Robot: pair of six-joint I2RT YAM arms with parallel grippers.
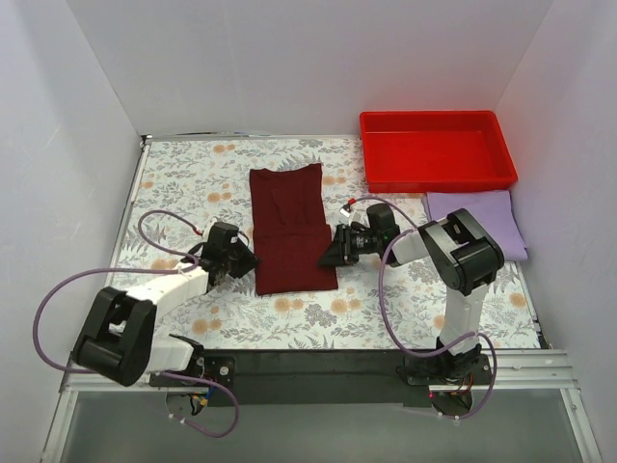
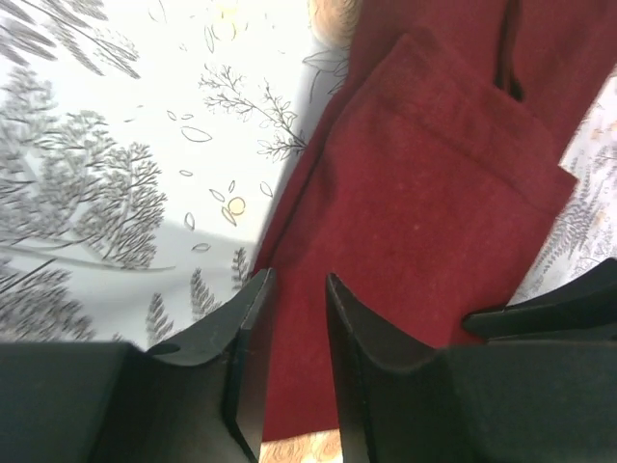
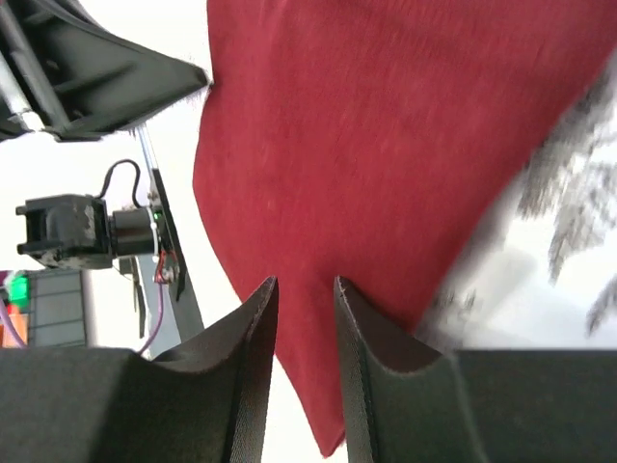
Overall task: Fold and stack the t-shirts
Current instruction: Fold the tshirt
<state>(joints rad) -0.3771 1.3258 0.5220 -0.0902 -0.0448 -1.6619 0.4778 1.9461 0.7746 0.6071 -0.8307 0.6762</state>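
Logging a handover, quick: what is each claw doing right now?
Left claw: part open over the dark maroon cloth t-shirt.
Right claw: part open over it too.

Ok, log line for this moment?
maroon t-shirt: long folded strip, centre | left tool: part open at its left edge | right tool: part open at its right edge | lavender t-shirt: apart, by red tray, not stacked

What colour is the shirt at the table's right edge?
Pale lavender t-shirt, best in top external view.

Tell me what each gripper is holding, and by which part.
Nothing yet, both are part open over the maroon t-shirt: the left gripper at its near left edge, the right gripper at its near right corner.
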